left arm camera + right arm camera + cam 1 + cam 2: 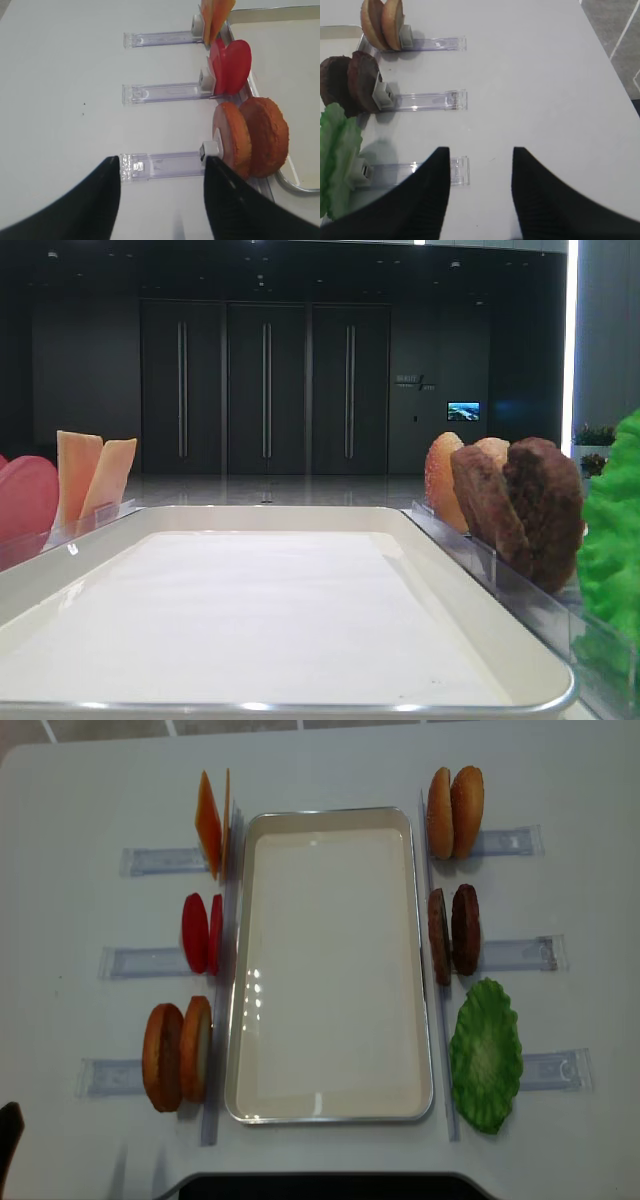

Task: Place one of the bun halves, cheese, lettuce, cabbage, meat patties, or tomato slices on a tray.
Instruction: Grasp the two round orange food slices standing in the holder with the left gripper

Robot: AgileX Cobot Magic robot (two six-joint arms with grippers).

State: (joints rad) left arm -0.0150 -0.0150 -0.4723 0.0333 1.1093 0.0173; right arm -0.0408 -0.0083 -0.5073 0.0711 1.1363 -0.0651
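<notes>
Low front view: You see the tray (300, 640) bare, filling the middle. Cheese (92, 480) and a tomato slice (25, 495) stand at its left rim; meat patties (520, 510) and lettuce (612, 540) at its right. No gripper shows here.

Right wrist view: Your right gripper (480, 192) hovers over bare table with its jaws partly open and nothing between them. The lettuce (337, 155) is at the near left, 2 meat patties (350, 85) beyond it, 2 bun halves (382, 22) farthest. Each stack stands on edge at the end of a clear holder (427, 101).

Left wrist view: Your left gripper (160, 200) also has part-open, empty jaws, straddling the near clear holder (160, 165). 2 bun halves (252, 137) stand on edge just right of it, against the tray (290, 75) rim. The tomato slices (231, 65) come next, then the cheese (215, 15) at the far end.

Overhead view: The tray (330, 960) lies empty in the middle, with 3 stacks on each side. Only a dark tip shows at the near left corner, probably your left arm.

Step in hand: Nothing is picked yet; I judge this the approach.

Next move: The near left bun halves (178, 1055) look closest. Shift the left gripper right, close on the outer half across its thin edge, lift it off the holder, and lay it on the tray.
</notes>
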